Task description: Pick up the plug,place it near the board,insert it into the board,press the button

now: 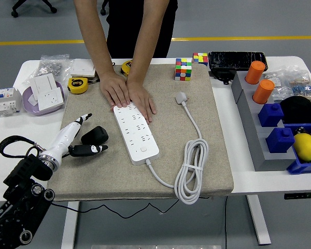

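Head view, near to far. L hand (79,138) low at mat's (109,179) left edge, fingers spread: one white finger above the black plug (94,134), a dark one just under it, nothing clamped yet. Plug lies on mat, well short of the white board (136,133); its cord trails off the mat's left side. R hand not in view. Farther back, person's two hands (127,94) press flat on board's far end. Risk: closing off-centre could knock the plug sideways; cord drag may twist it in lift.
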Robot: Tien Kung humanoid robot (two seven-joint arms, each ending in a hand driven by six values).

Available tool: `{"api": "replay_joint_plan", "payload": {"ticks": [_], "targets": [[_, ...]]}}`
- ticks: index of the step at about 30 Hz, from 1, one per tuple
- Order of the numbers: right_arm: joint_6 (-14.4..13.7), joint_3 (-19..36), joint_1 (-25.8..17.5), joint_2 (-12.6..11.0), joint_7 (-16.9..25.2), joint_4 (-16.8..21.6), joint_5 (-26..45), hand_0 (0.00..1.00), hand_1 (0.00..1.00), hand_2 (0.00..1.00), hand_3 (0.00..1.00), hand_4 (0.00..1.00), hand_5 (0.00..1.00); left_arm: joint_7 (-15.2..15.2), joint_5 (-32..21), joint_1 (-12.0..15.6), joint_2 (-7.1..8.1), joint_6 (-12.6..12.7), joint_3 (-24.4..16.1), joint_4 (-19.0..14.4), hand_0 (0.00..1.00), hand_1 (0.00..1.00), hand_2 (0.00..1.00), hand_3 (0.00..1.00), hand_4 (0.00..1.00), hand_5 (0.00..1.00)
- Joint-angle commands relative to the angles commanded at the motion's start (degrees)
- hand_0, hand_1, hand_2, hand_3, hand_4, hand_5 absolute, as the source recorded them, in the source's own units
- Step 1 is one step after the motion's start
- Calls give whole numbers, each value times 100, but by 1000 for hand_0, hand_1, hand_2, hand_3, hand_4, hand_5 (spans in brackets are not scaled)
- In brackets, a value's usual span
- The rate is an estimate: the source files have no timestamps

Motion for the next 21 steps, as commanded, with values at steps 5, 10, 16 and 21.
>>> {"api": "replay_joint_plan", "payload": {"ticks": [5, 10, 16, 21], "targets": [[4, 25, -1, -3, -7, 0, -24, 876, 727, 719, 720, 998, 678, 14, 116, -26, -15, 55, -6, 62, 998, 998, 991, 960, 998, 392], [-1, 14, 15, -10, 3, 0, 4, 877, 727, 718, 721, 998, 678, -8, 132, -66, -9, 167, 39, 107, 995, 929, 838, 885, 998, 396], [0, 22, 16, 3, 7, 0, 13, 877, 728, 719, 721, 998, 678, -26, 252, -118, -23, 279, 119, 204, 914, 824, 696, 756, 998, 319], [2, 43, 9, 4, 3, 0, -4, 877, 727, 719, 720, 998, 679, -38, 315, -147, -33, 358, 170, 268, 839, 738, 591, 672, 998, 283]]}}
